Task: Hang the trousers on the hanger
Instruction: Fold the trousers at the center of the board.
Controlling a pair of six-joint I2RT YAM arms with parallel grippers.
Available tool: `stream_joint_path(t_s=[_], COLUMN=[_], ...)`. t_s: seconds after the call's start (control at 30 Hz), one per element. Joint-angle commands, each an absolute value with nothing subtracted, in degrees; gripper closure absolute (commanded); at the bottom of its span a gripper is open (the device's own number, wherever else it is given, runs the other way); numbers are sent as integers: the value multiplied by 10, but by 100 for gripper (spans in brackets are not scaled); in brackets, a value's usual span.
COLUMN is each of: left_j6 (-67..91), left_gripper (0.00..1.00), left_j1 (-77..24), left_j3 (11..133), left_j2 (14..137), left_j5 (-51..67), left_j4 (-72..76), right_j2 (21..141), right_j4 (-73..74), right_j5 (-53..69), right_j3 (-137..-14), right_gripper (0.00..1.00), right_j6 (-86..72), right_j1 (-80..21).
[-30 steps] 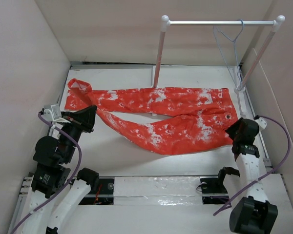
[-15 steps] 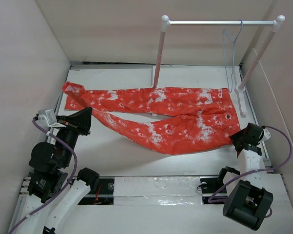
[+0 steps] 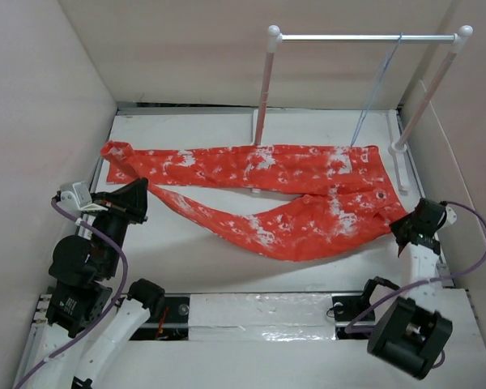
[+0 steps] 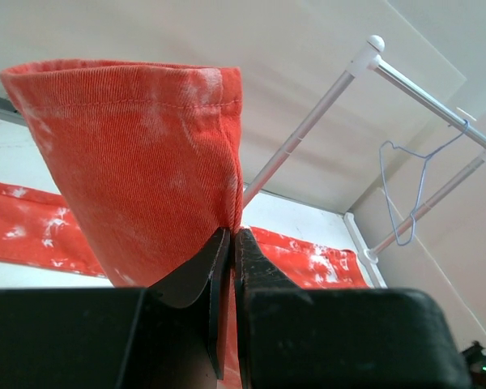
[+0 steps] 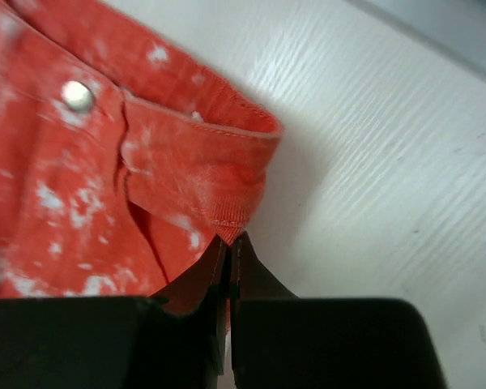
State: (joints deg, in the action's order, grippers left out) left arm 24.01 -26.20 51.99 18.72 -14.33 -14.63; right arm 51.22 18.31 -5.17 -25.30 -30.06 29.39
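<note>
The red-orange trousers [image 3: 283,194] with white blotches lie spread across the table, legs to the left and waistband to the right. My left gripper [image 3: 142,197] is shut on a leg's cuff end [image 4: 138,162], which stands up above the jaws. At the right, my right gripper [image 3: 398,228] is shut on the waistband corner [image 5: 227,219], just beside the metal button [image 5: 77,95]. The thin pale blue hanger [image 3: 377,89] hangs from the rail's crossbar at the back right, seen nearly edge-on; it also shows in the left wrist view [image 4: 413,194].
A white two-pole rail stand [image 3: 364,37] with a metal crossbar stands at the back, its feet [image 3: 398,150] on the table. Pale walls [image 3: 49,121] box the table in on three sides. A strip of bare table [image 3: 251,275] lies in front of the trousers.
My right gripper has closed on the waistband corner after drawing back toward the right edge. The left gripper has pulled its cuff slightly left. The hanger has swung to an edge-on angle.
</note>
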Motion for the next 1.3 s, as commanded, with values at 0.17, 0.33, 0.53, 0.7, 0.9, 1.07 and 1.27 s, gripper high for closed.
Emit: stream_joint_path(t_s=[0.17,0.33,0.53,0.7,0.9,1.07,1.27], left_j6=[229,232,239,286,332,366,396], left_gripper=[100,100,100,100,100,100,100], left_j1=[-271,-281,-281,-281,-198,39,103], left_j3=[557,555,533,549,580,593,614], left_j2=[177,167,206,310,477,622,704], left_j5=[-237,-298,-351,-416,-446,-261,-323], left_j4=[-140,-147,-150,-172,-172,-182,-195], right_j2=[310,260,313,466,639,696,799], right_j4=[350,416,354,237,211,150,139], right_j5=[-150,-144,-102,-86,-107,-138,-155], right_j3=[-379,-433,-457,-484,-589,-598,-632], right_gripper=[100,100,98,100,100,100,100], right_j6=[-247,-229,-167,-184,-237,-251,-266], right_j1=[305,298,293,293,231,194,161])
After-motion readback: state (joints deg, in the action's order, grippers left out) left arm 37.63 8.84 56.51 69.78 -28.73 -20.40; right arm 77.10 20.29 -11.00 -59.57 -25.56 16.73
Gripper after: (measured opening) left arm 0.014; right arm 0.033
